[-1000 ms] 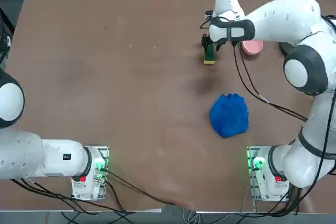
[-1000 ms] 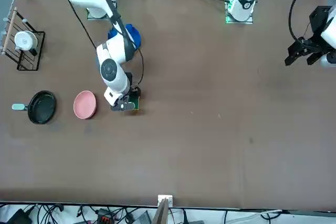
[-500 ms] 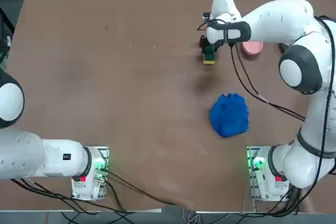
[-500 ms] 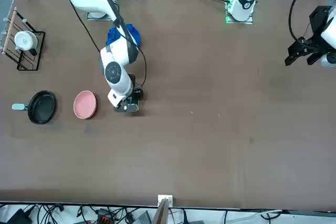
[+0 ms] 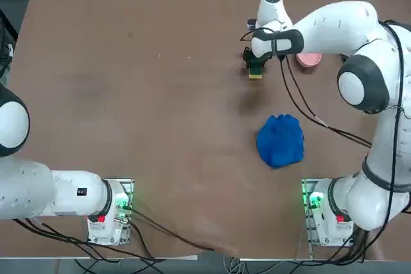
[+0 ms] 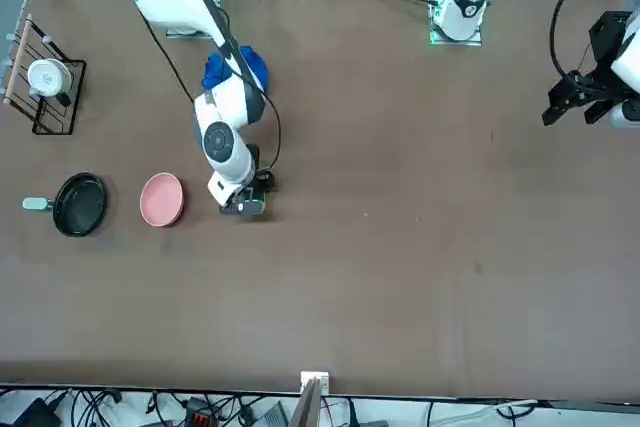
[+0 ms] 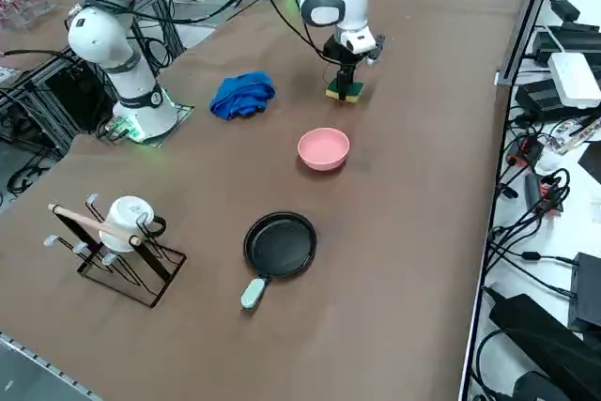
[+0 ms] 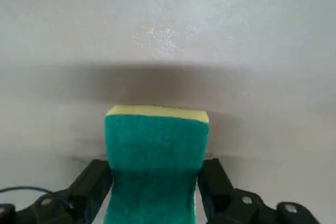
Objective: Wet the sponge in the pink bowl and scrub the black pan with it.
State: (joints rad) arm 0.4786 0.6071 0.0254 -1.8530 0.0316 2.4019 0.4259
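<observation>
Because everything I need lies on it, tabletop (image 7: 404,269): I should close low over it without scraping, then lift clear before travelling.
Blue cloth (image 5: 280,141): well apart from the sponge; leave it alone.
Right end effector (image 8: 155,169): spread wide, its fingers astride the sponge; whether they touch its sides, I can't tell. I should close evenly and firmly enough to hold, without wringing the foam.
Black pan (image 7: 280,243): beyond the bowl to my right, handle pointing away from it; scrubbing waits until the sponge is wetted.
Pink bowl (image 7: 323,149): upright between sponge and pan; I'd come down over its middle, since a knocked rim could tip it.
Sponge (image 8: 153,145): seemingly resting on the tabletop, green side up; centre it, check that it rises with me.
</observation>
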